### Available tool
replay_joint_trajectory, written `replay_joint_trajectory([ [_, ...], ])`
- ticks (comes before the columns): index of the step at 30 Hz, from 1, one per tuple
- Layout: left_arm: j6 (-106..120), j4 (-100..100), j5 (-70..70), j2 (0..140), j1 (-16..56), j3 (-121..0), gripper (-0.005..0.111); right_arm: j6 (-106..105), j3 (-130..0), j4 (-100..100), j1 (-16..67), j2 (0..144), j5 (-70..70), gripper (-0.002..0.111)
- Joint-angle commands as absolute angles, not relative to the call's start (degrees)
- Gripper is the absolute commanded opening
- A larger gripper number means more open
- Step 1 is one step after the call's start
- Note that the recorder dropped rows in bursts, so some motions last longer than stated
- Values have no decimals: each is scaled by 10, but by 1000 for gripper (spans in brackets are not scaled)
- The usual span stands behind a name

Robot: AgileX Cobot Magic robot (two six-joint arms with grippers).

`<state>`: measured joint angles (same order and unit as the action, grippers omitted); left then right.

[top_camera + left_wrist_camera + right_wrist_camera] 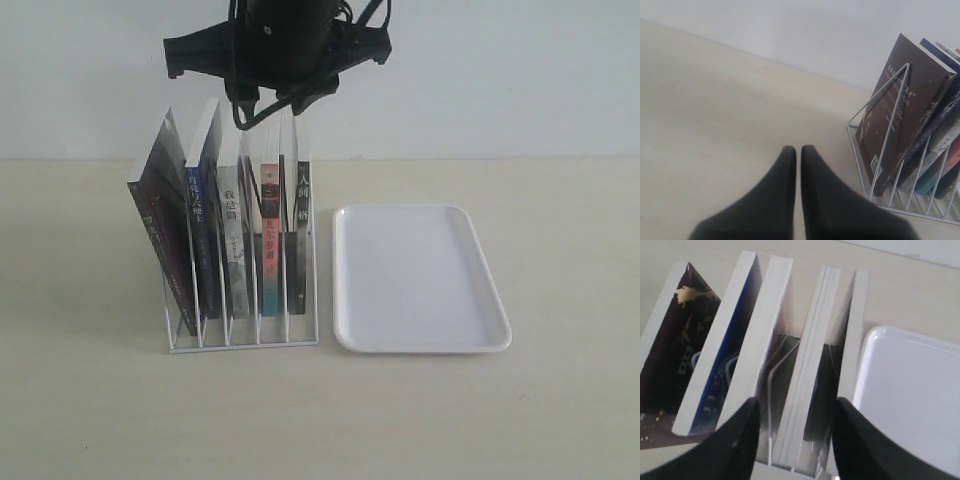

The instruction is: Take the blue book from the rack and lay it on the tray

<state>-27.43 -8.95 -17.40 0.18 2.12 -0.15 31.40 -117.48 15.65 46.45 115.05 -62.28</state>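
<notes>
The blue book point(203, 235) stands second from the left in the white wire rack point(240, 345), its dark blue spine facing out. In the right wrist view its blue cover point(715, 385) shows from above, beside the rack's wires point(771, 390). My right gripper point(268, 110) hangs open above the rack; its jaws point(796, 407) straddle the page edges of the books further right, not the blue one. The left gripper point(798, 150) is shut and empty over bare table beside the rack point(890, 130). The white tray point(420, 345) lies empty right of the rack.
Four other books share the rack: a dark brown one point(160, 220) leaning at the far left, a grey-spined one point(232, 240), a red-and-teal one point(269, 240) and a black-spined one point(300, 230). The tray's corner point(910, 390) sits close beside the rack.
</notes>
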Motion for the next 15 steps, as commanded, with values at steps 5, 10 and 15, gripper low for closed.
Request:
replay_joint_trajectory([
  [5,-273,-90,-167,0,21,0,4,329,-1179,150,462,1167,-595,22],
  [10,-273,-90,-167,0,21,0,4,331,-1179,151,461,1179,-600,36],
  [15,-273,-90,-167,0,21,0,4,348,-1179,155,457,1187,-616,36],
])
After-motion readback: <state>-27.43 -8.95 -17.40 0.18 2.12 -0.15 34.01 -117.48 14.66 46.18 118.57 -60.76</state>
